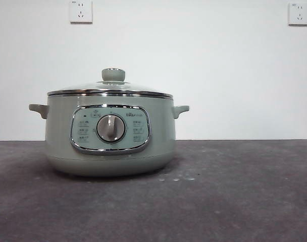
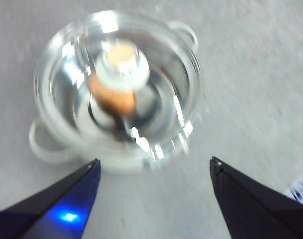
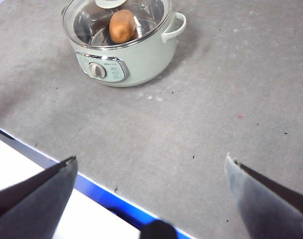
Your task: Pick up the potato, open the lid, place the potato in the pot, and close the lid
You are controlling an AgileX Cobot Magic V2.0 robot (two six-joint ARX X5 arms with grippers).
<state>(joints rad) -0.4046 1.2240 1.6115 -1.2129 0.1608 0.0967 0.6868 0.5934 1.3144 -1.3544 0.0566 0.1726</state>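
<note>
Two wall sockets (image 1: 81,11) hung on the white wall behind the grey tabletop (image 1: 234,201), which carried nothing near the pot (image 1: 110,133) but a few pale specks. That pot stood upright, its dial facing the front view. On it sat the lid (image 1: 110,91), level, knob up. Under the glass lay the potato (image 3: 121,26). High above, the left gripper (image 2: 154,167) spread wide and held nothing; the right gripper (image 3: 151,164), well away, likewise gaped unladen.
</note>
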